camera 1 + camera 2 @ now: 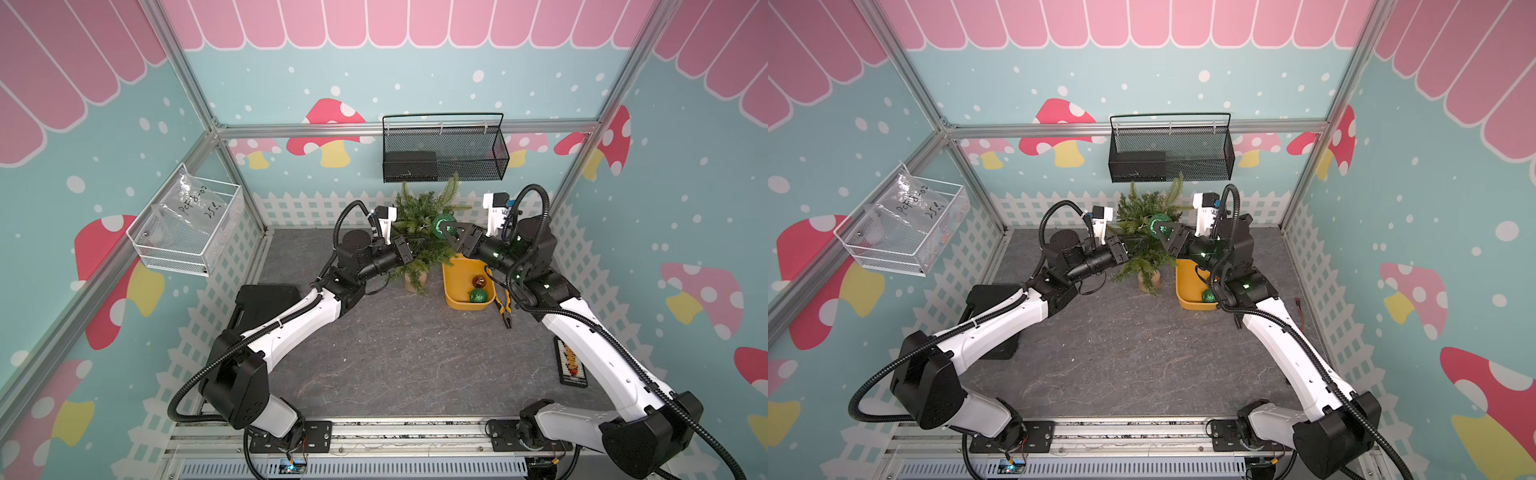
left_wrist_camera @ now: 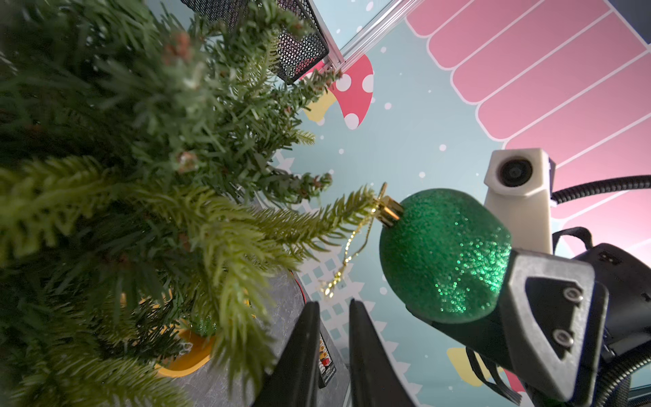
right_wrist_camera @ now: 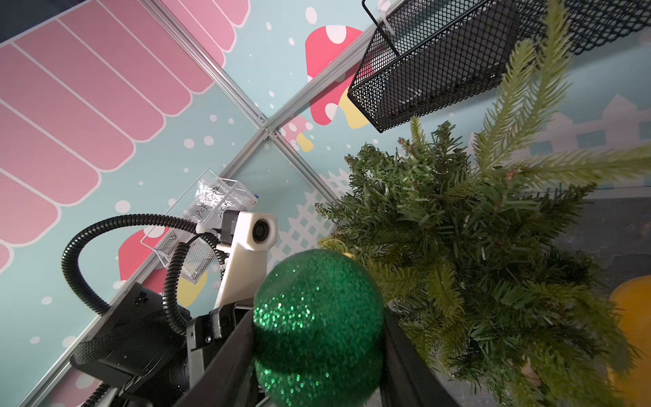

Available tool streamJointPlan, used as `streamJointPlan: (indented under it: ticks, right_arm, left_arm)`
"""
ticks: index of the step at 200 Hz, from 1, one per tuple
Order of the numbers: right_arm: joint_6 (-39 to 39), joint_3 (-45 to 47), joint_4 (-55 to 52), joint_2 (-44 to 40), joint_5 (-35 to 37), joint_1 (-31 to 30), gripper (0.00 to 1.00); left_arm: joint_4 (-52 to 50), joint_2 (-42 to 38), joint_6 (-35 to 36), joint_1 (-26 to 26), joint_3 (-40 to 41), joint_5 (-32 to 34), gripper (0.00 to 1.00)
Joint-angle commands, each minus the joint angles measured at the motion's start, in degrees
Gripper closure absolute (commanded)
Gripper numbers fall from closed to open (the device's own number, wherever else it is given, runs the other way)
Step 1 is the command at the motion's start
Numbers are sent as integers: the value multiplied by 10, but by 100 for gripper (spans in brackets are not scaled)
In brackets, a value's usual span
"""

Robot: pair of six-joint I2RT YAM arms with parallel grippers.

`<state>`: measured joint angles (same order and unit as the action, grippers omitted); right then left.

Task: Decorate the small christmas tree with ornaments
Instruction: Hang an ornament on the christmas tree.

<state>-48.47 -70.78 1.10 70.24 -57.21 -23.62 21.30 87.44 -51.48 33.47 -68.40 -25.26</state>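
Yellow bin [image 1: 465, 304] with copper bauble [image 1: 478, 281], green bauble [image 1: 478, 296], right claw [image 1: 445, 227] gripping glittery bauble [image 3: 317, 317], left claw [image 2: 331, 303] ajar

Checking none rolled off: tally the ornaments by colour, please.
Glittery green: 2, the held green ornament and the loose green ornament in the yellow tray
Copper-brown: 1, the copper ornament, also in the tray
Total: 3
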Motion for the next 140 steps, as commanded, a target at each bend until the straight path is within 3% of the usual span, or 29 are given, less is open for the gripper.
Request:
streamJointPlan:
  ticks: [1, 80, 140]
  right_arm:
    - [-13, 12, 39, -15, 6, 3, 51]
    - [-32, 51, 70, -26, 10, 4, 51]
    - [-38, 57, 80, -27, 6, 4, 51]
  left_arm:
    - [6, -6, -7, 2, -3, 13, 77]
    - [8, -21, -4, 1, 6, 27, 64]
    - [5, -34, 2, -3, 11, 48, 63]
